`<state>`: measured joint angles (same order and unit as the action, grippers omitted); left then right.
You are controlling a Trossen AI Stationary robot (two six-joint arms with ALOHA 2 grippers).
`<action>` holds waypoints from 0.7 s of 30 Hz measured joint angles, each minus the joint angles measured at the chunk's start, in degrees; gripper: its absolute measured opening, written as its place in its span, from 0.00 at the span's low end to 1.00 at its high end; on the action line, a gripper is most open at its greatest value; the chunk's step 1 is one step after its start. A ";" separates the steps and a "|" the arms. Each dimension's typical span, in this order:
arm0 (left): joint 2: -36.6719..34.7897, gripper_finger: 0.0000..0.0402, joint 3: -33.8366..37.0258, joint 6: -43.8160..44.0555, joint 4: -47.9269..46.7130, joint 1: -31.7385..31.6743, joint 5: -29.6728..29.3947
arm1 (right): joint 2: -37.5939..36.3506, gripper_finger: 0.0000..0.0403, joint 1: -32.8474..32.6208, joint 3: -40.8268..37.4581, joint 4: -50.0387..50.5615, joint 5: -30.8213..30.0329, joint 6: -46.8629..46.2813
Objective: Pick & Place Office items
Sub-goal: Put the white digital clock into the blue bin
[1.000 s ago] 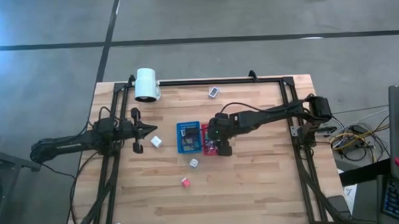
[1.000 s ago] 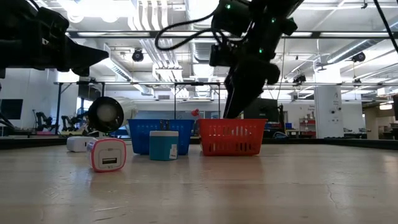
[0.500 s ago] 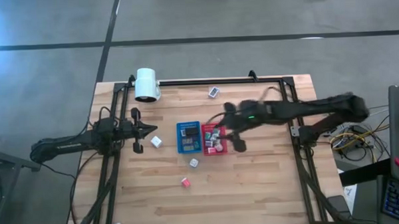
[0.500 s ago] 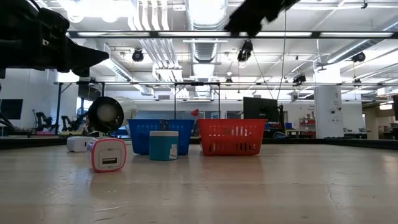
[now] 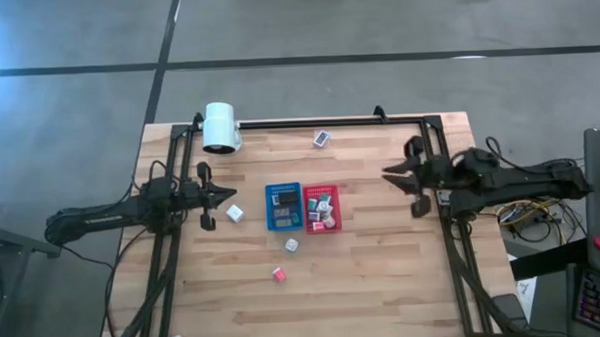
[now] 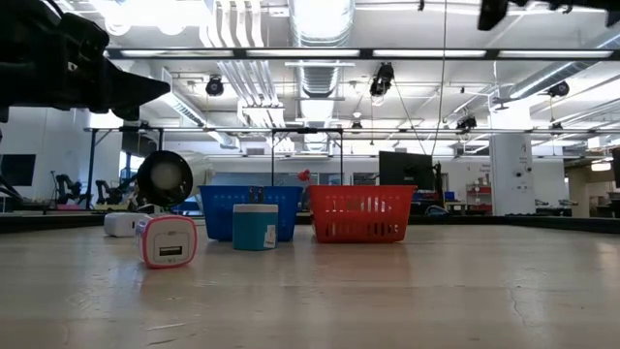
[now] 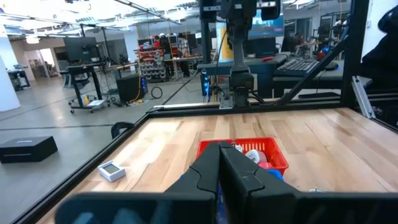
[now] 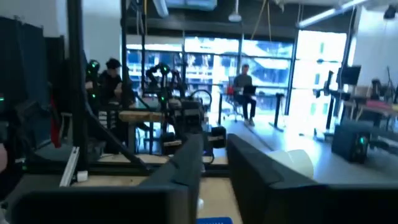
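The blue tray point(image 5: 283, 206) and the red tray point(image 5: 321, 208) stand side by side at mid-table, each with small office items inside. Loose items rest on the wood: a white cube point(image 5: 235, 213), another point(image 5: 292, 246), a pink one point(image 5: 279, 274) and one near the far rail point(image 5: 321, 139). My left gripper point(image 5: 229, 195) point(image 7: 219, 163) is shut and level, left of the white cube, touching nothing. My right gripper point(image 5: 386, 172) point(image 8: 214, 158) hangs near the table's right side, level, with a narrow gap between its fingers and nothing in it.
A big white cylinder point(image 5: 218, 126) lies at the far left corner. A black frame point(image 5: 308, 122) rails the far, left and right sides. In the low view a white-pink item point(image 6: 167, 240) and a teal cube point(image 6: 256, 226) stand before the trays. Bare wood spreads right of the red tray.
My right gripper has pulled away from above the red tray, travelling toward the table's right edge and rising. It has tipped from pointing down to about level. The trays and the loose items have stayed where they were.
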<state>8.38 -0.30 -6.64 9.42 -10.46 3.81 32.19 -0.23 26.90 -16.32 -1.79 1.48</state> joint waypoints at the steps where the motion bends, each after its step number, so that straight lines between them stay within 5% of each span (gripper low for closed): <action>1: 0.02 0.03 0.00 -0.02 -0.03 0.00 0.00 | -2.29 0.11 -0.02 -1.69 0.23 0.21 0.78; 10: 0.09 0.03 0.00 -0.02 -0.23 0.00 -0.02 | -19.89 0.02 -0.02 -16.28 -2.34 0.28 3.54; 21: 0.13 0.03 0.00 -0.02 -0.42 0.00 -0.17 | -31.54 0.02 0.01 -25.06 -2.62 0.22 5.57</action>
<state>8.51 -0.30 -6.66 8.99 -10.46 3.64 0.64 -0.21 1.83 -18.95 -1.57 7.05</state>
